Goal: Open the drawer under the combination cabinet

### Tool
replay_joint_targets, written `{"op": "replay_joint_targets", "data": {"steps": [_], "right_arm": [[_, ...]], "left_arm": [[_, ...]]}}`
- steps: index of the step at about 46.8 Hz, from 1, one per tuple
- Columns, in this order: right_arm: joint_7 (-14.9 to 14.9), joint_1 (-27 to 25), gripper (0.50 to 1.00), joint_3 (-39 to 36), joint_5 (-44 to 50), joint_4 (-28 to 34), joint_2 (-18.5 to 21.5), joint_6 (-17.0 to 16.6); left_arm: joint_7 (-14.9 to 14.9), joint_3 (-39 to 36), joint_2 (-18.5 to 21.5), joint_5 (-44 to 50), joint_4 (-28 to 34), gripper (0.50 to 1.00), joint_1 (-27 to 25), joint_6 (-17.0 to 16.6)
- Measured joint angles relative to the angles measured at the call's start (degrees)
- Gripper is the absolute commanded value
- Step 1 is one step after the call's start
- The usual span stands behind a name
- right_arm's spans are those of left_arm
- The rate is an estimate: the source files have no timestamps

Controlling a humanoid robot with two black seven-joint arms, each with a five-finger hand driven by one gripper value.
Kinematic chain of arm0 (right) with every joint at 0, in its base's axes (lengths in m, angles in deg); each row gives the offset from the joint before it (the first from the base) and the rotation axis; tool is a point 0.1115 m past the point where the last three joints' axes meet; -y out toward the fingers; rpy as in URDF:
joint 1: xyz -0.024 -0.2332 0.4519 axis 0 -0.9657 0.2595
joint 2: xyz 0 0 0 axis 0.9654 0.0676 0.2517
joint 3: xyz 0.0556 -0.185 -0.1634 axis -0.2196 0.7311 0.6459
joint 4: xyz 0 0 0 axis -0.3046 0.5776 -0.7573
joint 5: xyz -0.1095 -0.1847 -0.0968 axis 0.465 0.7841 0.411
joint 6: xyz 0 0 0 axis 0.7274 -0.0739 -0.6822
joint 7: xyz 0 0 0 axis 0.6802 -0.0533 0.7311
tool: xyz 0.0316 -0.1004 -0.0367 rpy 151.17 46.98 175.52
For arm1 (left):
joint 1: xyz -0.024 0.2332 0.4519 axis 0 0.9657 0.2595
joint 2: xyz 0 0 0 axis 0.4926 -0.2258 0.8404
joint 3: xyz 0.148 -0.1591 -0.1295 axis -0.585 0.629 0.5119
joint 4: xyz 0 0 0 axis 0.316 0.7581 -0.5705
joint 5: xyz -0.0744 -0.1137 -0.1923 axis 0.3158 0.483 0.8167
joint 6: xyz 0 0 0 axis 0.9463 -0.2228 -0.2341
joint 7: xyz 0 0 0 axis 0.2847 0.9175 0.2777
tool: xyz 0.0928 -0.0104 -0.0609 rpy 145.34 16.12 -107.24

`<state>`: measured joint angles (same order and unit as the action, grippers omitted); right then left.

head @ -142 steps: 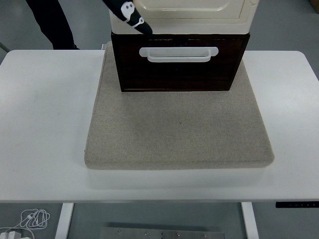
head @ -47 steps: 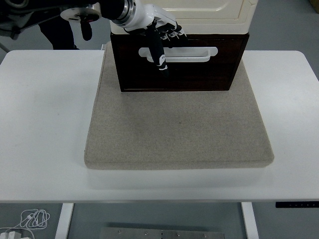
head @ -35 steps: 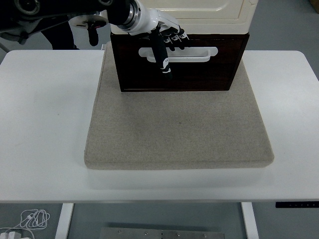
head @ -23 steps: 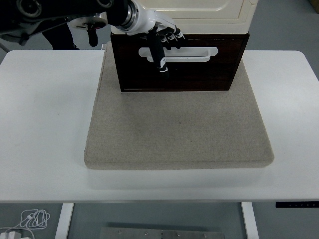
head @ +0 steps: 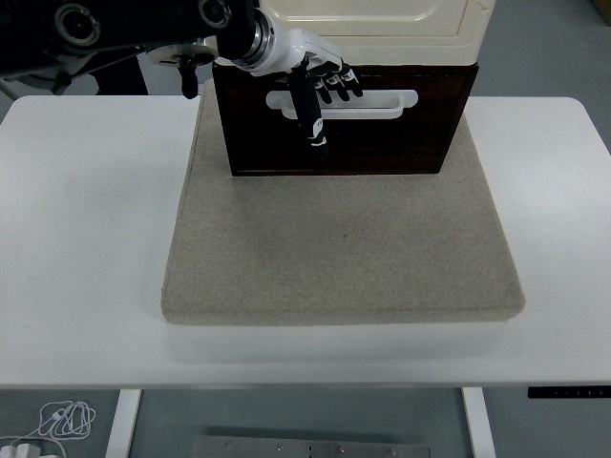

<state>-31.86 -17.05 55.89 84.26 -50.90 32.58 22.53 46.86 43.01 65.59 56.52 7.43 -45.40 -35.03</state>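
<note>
Left hand (head: 313, 81) at white handle (head: 344, 104) | fingers open just above its bar, thumb down | drawer (head: 342, 119) closed on grey mat (head: 342, 243)

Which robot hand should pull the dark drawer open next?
Probably the left hand. It is already at the white handle of the drawer, with its fingers open just above the handle bar and its thumb hanging down in front. The right hand is nowhere in the picture.
</note>
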Motion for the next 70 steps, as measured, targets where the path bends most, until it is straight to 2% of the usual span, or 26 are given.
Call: {"op": "replay_joint_targets", "data": {"steps": [41,70], "right_arm": [[0.0,0.0,0.926,0.0,0.0,0.0,0.0,0.0],[0.0,0.0,0.926,0.0,0.0,0.0,0.0,0.0]], "left_arm": [[0.0,0.4,-1.2,-0.9,0.2,1.0,2.0,-0.7],[0.0,0.6,-1.1,-0.8,0.7,1.0,1.7,0.4]]}}
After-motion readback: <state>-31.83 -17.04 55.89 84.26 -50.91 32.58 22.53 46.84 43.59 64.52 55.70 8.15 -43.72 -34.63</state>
